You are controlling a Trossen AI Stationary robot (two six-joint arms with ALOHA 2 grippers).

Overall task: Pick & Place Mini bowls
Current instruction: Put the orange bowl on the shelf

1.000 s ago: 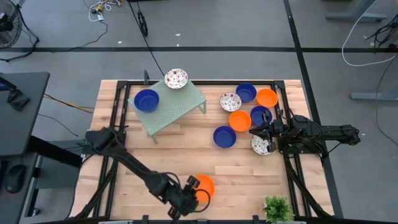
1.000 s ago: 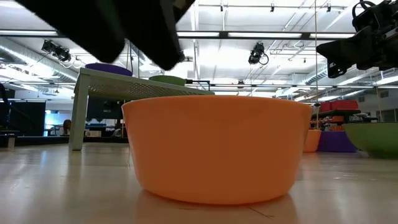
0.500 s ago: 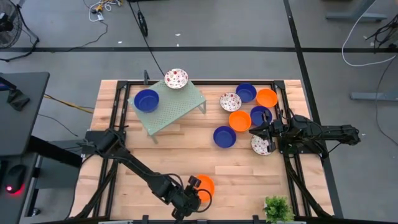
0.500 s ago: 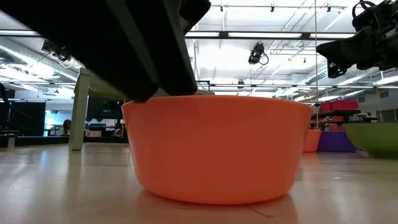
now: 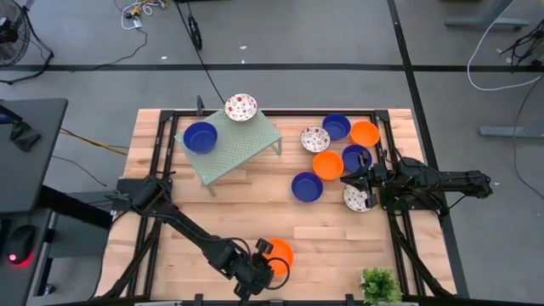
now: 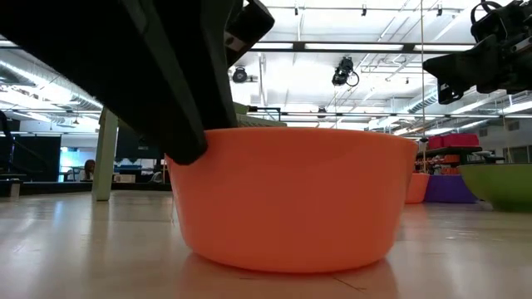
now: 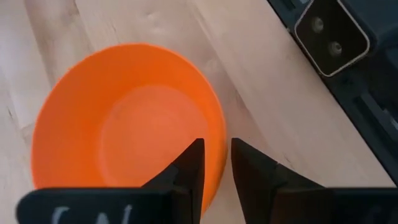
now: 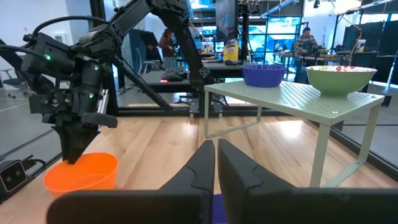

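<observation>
An orange mini bowl (image 5: 278, 252) stands on its base near the table's near edge; it fills the low view (image 6: 291, 199). My left gripper (image 5: 265, 260) is at its near-left rim, closing on it. My right gripper (image 5: 350, 180) is shut and empty, hovering at the right over a cluster of bowls: blue (image 5: 307, 187), orange (image 5: 327, 165), blue (image 5: 355, 157) and speckled (image 5: 357, 198). Further bowls lie behind them: speckled (image 5: 315, 138), blue (image 5: 337, 127) and orange (image 5: 365, 133). A blue bowl (image 5: 201, 136) and a speckled bowl (image 5: 240, 107) sit on the pale green rack (image 5: 246, 144). My left gripper has the orange bowl's rim (image 7: 219, 163) between its two fingers, one finger inside the bowl and one outside. The fingers come from above, slanting down at the bowl's near-left side. The bowl stands upright with its base on the table.
A small green plant (image 5: 380, 285) stands at the near right corner. The rack stands on thin legs at the far left. Bare wood lies between the rack and the orange bowl (image 5: 255, 204). Dark frame rails run along the table's left and right sides.
My left gripper has come down onto the orange bowl's near-left rim; in the low view its dark fingers have dropped from above the bowl to the rim. The bowl has stayed in place on the table.
</observation>
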